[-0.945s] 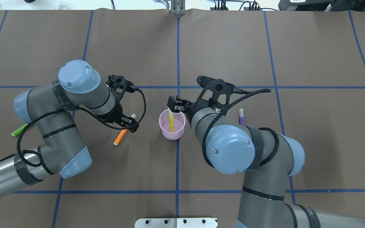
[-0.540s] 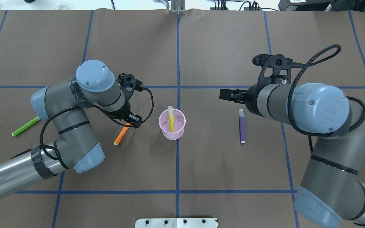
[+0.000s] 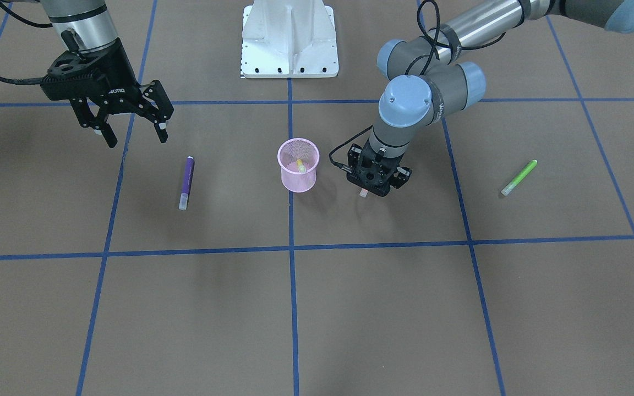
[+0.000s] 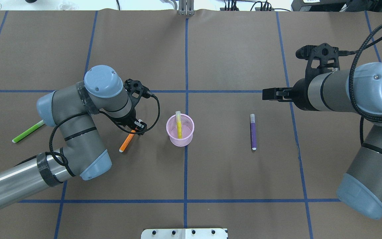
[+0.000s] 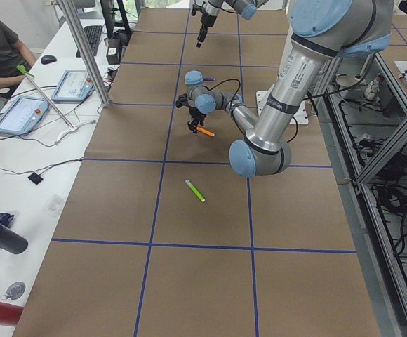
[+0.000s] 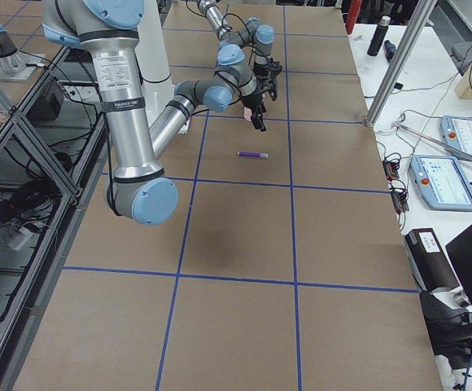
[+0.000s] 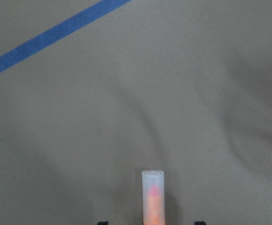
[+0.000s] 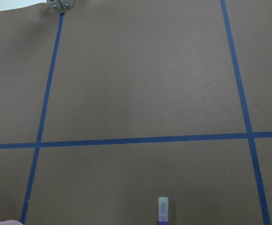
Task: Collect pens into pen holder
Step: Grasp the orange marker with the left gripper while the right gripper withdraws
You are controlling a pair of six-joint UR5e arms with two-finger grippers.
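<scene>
1. The holder (image 4: pixel 181 140) stands at the middle of the table (image 4: pixel 230 176), well away from every edge. The yellow pen (image 4: pixel 179 125) stands in it, cap up, leaning on the rim.
2. The orange pen (image 4: pixel 125 142) lies flat near the holder, on the side toward the left edge. The left gripper (image 4: pixel 135 130) is down over the pen's capped end. The wrist view shows a finger on each side of the cap with a gap between them and it, so the jaws are apart and not clamped.
3. The green pen (image 4: pixel 28 131) lies flat some way in from the left edge, well apart from the others.
4. The purple pen (image 4: pixel 252 132) lies flat between the holder and the right edge, cap toward the far edge.
5. The right gripper (image 3: pixel 136 138) hangs above the table nearer the right edge than the purple pen, jaws spread wide and holding nothing.
</scene>
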